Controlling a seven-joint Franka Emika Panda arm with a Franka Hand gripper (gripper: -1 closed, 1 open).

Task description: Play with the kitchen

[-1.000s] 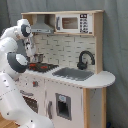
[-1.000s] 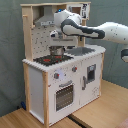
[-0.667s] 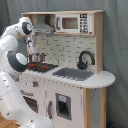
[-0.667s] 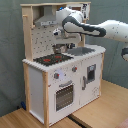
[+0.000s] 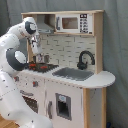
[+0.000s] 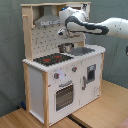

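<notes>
One arm (image 6: 95,25), one toy kitchen (image 6: 60,85). You see the kitchen standing upright on a wooden surface (image 6: 107,107), its oven door (image 6: 64,96) facing the second exterior view. The arm reaches in under the grey hood (image 6: 47,21), and the gripper (image 6: 65,46) hangs low over the back of the counter, between the red-ringed hob (image 6: 52,59) and the sink (image 5: 74,74).

A dark, pot-like item (image 6: 65,48) sits directly beneath the gripper. You cannot tell from either exterior view whether the closed gripper is empty or clenched on it, so log that as unknown. In the first exterior view the wrist (image 5: 36,47) stands roughly vertical in front of the tiled back (image 5: 65,47), with small items (image 5: 37,65) on the hob below it.

Judgement: the vertical approach is likely chosen because the hood leaves little headroom, and a straight descent keeps the arm clear of the black faucet (image 5: 85,59). You should watch clearance against the hood edge on any lift.
</notes>
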